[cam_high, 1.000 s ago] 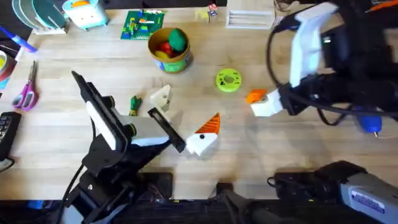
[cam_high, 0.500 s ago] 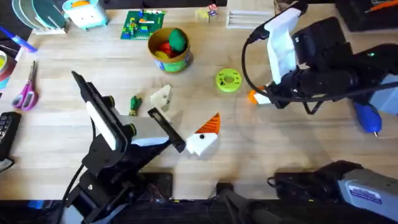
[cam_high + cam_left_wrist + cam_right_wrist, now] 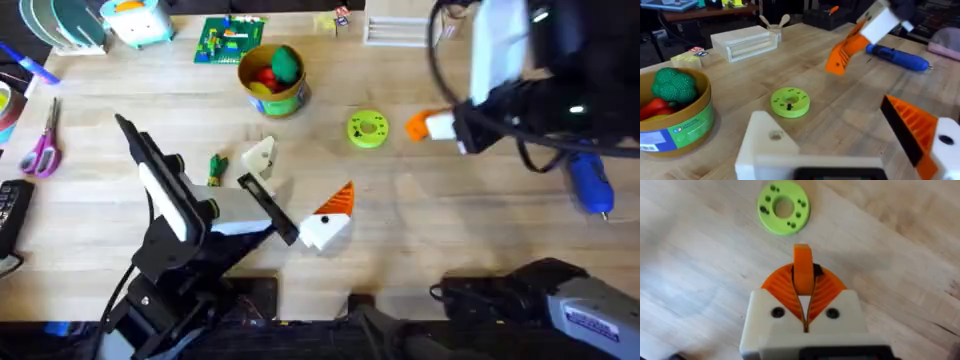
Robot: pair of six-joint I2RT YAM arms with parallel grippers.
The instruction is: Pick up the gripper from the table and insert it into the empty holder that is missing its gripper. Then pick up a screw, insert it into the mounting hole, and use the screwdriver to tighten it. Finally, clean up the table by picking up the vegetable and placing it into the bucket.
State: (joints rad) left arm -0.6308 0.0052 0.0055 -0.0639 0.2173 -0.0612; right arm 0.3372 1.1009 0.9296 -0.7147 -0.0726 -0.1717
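Item: orange gripper wedge (image 3: pixel 417 125), pinched upright between the pressed-together ribbed pads of the right gripper (image 3: pixel 440 127); carried clear of the table, just beside the green perforated disc (image 3: pixel 367 129)

Change over the last second: the right arm has risen and drawn the wedge toward the far side of the table; the wedge was gripped and lifted off the table in that time. Judged: pickup done, transport under way, insertion not yet begun

Destination: empty white holder (image 3: pixel 260 155), one side of the left gripper (image 3: pixel 300 172), whose fingers stand spread; the other side already bears its orange pad. The mounting hole (image 3: pixel 775 135) faces up and is unobstructed. Wedge and holder are well apart

Awaiting later steps: blue screwdriver (image 3: pixel 590 185) lying under the right arm; dark-green vegetable (image 3: pixel 217 167) beside the holder; yellow bucket (image 3: pixel 272 82) beyond it, already holding toy produce
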